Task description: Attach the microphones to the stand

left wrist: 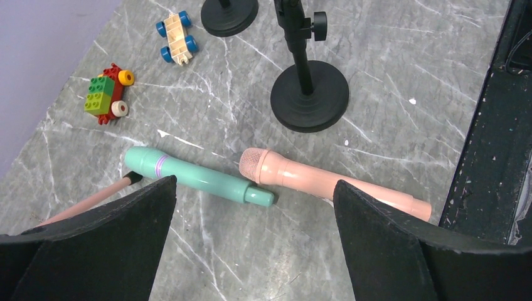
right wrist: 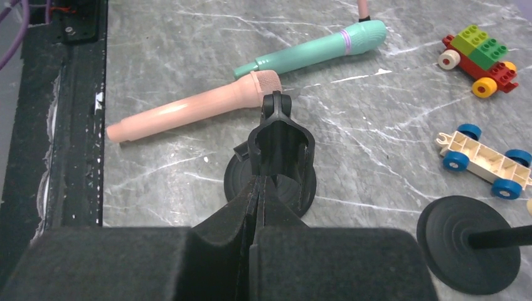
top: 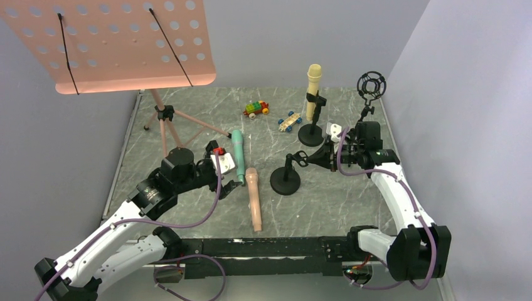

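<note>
Peach-pink plastic microphone [left wrist: 326,182] and mint-green plastic microphone [left wrist: 194,177] lie flat on the grey marbled counter [left wrist: 401,75] at lower centre of the left wrist view, the green tail just beside the pink head. The pale yellow plastic microphone [top: 313,88] stands upright in the far black stand [top: 310,133], upper right of the overhead view.

The left claw [left wrist: 254,185] hangs over that junction, jaws wide apart and empty. Closing there could catch both barrels or send 1 rolling, since smooth tapered cylinders look likely to slip on polished stone.

The right claw [right wrist: 258,188], jaws together, sits right behind the U-shaped clip [right wrist: 279,141] of the empty black stand [top: 285,182]. I cannot tell whether it pinches anything. A careless push could tip or slide that thin stem on its round base.
</note>
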You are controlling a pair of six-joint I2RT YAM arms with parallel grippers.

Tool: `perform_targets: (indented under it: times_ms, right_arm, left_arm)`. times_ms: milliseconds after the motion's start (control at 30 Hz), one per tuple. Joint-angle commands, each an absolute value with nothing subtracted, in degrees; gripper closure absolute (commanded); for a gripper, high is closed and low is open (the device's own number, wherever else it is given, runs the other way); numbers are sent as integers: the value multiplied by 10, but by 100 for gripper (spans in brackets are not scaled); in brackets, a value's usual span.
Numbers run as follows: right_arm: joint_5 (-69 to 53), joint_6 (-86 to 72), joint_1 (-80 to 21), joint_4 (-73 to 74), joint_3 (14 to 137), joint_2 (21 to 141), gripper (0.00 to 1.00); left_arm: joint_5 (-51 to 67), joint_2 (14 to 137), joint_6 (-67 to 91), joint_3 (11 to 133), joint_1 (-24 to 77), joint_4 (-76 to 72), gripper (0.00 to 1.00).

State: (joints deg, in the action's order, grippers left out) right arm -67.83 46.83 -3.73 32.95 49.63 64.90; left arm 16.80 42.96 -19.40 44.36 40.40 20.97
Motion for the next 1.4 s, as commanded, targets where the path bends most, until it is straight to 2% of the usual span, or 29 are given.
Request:
perform_targets:
  times_ms: [0,567,1333,1367]
  right_arm:
    - [-641,405,-42,249,470,623,100]
    - [-698,429,-13,266,475,613,100]
    - [-683,526,-53,340,521,703,100]
    - [-684,535,-53,347,523,707,98]
  left_arm:
    - [168,430,-197,458,403,202,1]
    - [157,434,-198,450,403,195,1]
    - [156,433,-188,446,403,186,1]
    - [159,434,-186,446,404,185,1]
